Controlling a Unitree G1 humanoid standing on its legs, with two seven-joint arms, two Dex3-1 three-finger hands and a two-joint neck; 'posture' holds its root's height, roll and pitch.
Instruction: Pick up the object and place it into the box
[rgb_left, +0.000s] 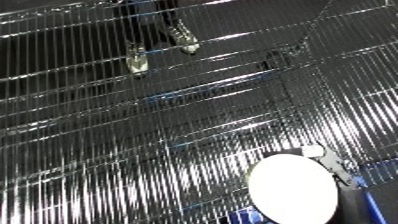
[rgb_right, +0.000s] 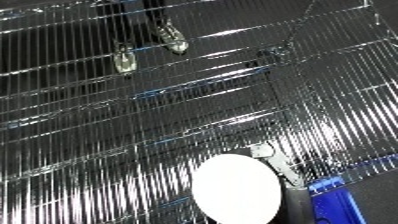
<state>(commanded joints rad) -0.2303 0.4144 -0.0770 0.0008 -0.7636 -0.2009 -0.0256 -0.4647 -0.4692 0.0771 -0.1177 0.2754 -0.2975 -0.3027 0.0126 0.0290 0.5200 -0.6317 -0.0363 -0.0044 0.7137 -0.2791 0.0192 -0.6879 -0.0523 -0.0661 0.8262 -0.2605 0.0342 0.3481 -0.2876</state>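
The object cannot be told apart; a white round shape (rgb_right: 235, 187) lies beside a blue corner (rgb_right: 336, 202). Neither hand's state can be told.

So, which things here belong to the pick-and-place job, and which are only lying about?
Probably for the job:
white round thing, perhaps the object, I cannot be sure
blue thing at the lower right, perhaps the bin, mostly cut off

Only there:
wire grid filling the view

Part of a hand shows beside the white round thing.
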